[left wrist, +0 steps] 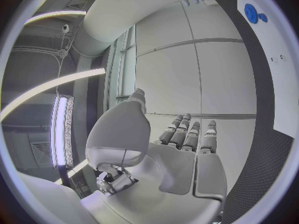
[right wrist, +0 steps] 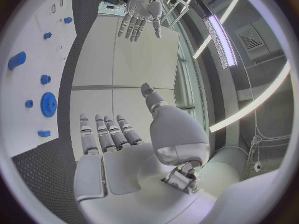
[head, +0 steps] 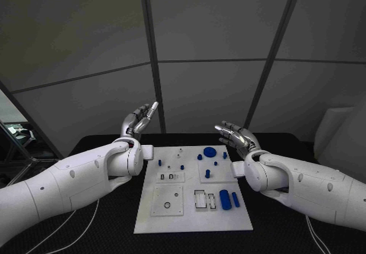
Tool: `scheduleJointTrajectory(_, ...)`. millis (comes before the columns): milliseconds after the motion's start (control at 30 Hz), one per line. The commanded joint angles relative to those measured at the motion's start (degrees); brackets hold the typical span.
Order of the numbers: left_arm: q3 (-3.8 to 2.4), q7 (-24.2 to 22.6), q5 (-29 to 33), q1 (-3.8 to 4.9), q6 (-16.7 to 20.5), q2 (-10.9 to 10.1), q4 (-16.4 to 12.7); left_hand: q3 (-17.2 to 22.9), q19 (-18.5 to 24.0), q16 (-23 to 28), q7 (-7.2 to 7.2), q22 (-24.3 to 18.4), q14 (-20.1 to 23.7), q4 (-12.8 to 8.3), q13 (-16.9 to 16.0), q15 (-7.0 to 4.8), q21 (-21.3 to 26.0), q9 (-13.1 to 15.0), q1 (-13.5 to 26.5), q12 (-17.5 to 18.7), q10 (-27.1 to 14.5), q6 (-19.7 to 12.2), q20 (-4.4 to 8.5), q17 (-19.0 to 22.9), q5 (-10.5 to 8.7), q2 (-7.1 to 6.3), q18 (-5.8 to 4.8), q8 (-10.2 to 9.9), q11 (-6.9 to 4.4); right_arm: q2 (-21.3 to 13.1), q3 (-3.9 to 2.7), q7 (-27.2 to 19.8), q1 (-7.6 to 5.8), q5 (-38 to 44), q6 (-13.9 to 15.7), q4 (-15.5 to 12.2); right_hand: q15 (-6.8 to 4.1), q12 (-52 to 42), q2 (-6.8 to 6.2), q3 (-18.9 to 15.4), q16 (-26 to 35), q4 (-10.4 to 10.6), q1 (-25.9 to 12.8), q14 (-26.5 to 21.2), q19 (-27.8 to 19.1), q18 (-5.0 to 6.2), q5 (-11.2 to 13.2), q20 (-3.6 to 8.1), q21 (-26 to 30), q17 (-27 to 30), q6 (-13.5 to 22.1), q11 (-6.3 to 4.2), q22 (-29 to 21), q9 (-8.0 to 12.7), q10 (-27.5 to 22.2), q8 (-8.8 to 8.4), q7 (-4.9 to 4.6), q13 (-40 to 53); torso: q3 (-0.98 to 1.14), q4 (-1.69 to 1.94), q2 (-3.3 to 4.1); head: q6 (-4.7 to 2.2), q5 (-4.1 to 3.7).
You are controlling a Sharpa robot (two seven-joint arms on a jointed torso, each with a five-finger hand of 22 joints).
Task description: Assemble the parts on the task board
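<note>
The white task board (head: 193,219) lies in the middle of the black table. Blue parts sit on it: a gear (head: 210,152) and small pegs at the far end, a long cylinder (head: 225,198) and a thin bar (head: 236,199) near the right side. My left hand (head: 140,121) is raised above the table left of the board, fingers straight and apart, empty. My right hand (head: 237,136) hovers at the board's far right corner, fingers spread, empty. In the right wrist view the gear (right wrist: 48,104) and board (right wrist: 31,40) appear beside my right hand (right wrist: 124,154). My left hand (left wrist: 174,154) appears open-palmed.
The board carries white plates with slots and holes (head: 167,200) on its near left. Black table (head: 99,222) surrounds the board. Grey wall panels stand behind the table. A cable (head: 84,222) trails at the near left.
</note>
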State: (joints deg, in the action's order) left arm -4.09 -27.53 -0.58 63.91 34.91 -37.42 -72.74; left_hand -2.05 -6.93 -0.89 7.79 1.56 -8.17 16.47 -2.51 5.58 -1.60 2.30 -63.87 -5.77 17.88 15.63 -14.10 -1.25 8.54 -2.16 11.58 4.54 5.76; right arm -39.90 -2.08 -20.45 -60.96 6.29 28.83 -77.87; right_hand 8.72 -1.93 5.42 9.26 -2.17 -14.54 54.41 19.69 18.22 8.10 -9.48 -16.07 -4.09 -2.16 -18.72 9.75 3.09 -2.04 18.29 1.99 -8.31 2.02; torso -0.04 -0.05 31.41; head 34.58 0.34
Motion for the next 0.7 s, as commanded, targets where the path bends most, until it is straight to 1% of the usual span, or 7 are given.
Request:
scheduleJointTrajectory(33,-0.2,0.22,-1.61,0.29,-5.01,0.42,0.94,-0.01,-0.07,-0.39,0.16,0.07,-0.52,0.41,-0.09,0.05,-0.26,0.07,-1.12,-0.3,0.43,0.54,-0.37,-0.06,0.3,0.03,-1.38,0.28,0.18,0.71,-0.3,5.46,-0.26,5.66,-10.86,1.71,2.0,-2.48,-1.58,2.05,-2.85,-1.73,11.21,16.74,14.71,2.01,-0.5,-0.58,-6.18,-1.32,-14.43,2.23,2.96,-1.38,16.35,2.77,-5.46,1.29,0.0,0.0,0.0,0.0,-0.01)
scheduleJointTrajectory(167,-0.21,0.22,-1.62,0.3,-5.04,0.44,0.98,0.13,-0.59,-0.49,0.79,0.24,-1.25,0.33,-0.21,0.65,-0.6,0.19,-1.59,-0.95,1.13,1.05,-0.39,-0.16,0.24,0.67,-1.17,0.78,0.79,1.29,-0.56,6.94,-0.39,6.95,-13.61,3.16,1.92,-5.23,-2.56,3.08,-5.89,-2.03,15.36,30.08,22.1,2.0,-0.8,-0.29,-10.11,-2.29,-28.48,2.17,4.42,-2.64,31.74,5.74,-5.47,2.28,0.0,0.0,0.0,0.0,-0.01)
scheduleJointTrajectory(233,-0.21,0.22,-1.62,0.3,-5.04,0.44,0.98,0.23,-1.22,-0.64,1.42,0.43,-2.31,0.17,-0.38,1.23,-0.97,0.34,-2.54,-1.86,2.62,2.04,-0.53,-0.27,0.14,1.39,-1.12,1.42,1.46,1.41,-0.61,7.26,-0.42,7.23,-14.21,3.47,1.15,-5.48,-3.19,3.69,-6.59,-2.03,16.85,33.4,25.17,2.4,-1.0,0.11,-11.9,-2.37,-31.56,1.44,5.01,-2.67,34.73,6.23,-4.82,2.11,0.0,0.0,0.0,0.0,-0.01)
scheduleJointTrajectory(267,-0.21,0.22,-1.62,0.3,-5.04,0.44,0.98,0.38,-1.83,-0.76,2.07,0.6,-3.3,-0.27,-0.55,1.8,-1.31,0.59,-3.75,-2.75,4.32,3.66,-0.67,-0.37,0.12,1.99,-1.11,2.26,2.12,1.43,-0.62,7.31,-0.42,7.28,-14.3,3.52,0.67,-5.47,-3.44,4.03,-6.81,-1.98,17.32,34.93,26.68,2.48,-1.04,0.52,-12.81,-2.4,-32.62,1.01,5.32,-2.58,36.14,6.27,-4.47,2.0,0.0,0.0,0.0,0.0,-0.01)
scheduleJointTrajectory(300,-0.21,0.76,-1.62,0.3,-7.89,-2.24,0.75,0.43,-2.48,-0.85,2.78,0.77,-4.16,-0.84,-0.66,2.34,-1.67,0.86,-5.01,-3.51,5.78,5.51,-0.85,-0.44,0.11,2.42,-1.12,3.18,2.77,1.62,-0.64,5.13,-1.68,31.58,-6.63,7.3,0.32,-5.07,-3.72,4.47,-6.67,-1.9,17.65,36.16,28.01,2.42,-1.11,1.07,-13.65,-2.28,-33.52,0.62,5.56,-2.34,37.34,6.02,-4.24,1.79,-0.04,-0.08,0.42,0.31,0.21)
scheduleJointTrajectory(533,-0.2,0.48,-1.62,0.31,-8.94,-3.99,-0.64,-0.95,-7.42,-1.65,4.14,1.92,-11.63,-4.95,-1.04,3.66,-4.38,1.54,-9.84,-6.85,13.24,13.28,-1.89,-1.06,0.1,3.54,-1.05,7.04,4.15,2.0,-0.65,5.81,-3.07,39.59,-6.54,8.27,-0.76,-3.48,-4.55,5.86,-6.09,-2.0,18.18,39.49,30.23,2.32,-1.31,2.15,-15.37,-2.02,-35.67,0.01,6.0,-1.8,40.07,5.0,-3.64,1.63,0.0,-0.04,1.48,-0.1,0.09)
scheduleJointTrajectory(700,-0.21,0.42,-1.62,0.31,-9.3,-5.31,-2.33,-2.1,-22.27,-4.14,5.7,5.04,-25.88,-7.73,-1.2,5.32,-11.54,2.11,-11.41,-8.49,18.72,20.73,-2.61,-2.19,0.32,4.67,-1.52,10.18,5.9,2.43,-0.65,7.2,-4.66,44.84,-7.98,9.05,-1.6,-2.22,-5.31,6.47,-5.69,-2.02,18.7,41.72,33.75,2.36,-1.25,3.26,-18.55,-2.08,-36.66,-0.34,7.34,-1.72,41.4,4.1,-3.44,1.64,-0.03,0.1,2.25,-0.55,-0.07)
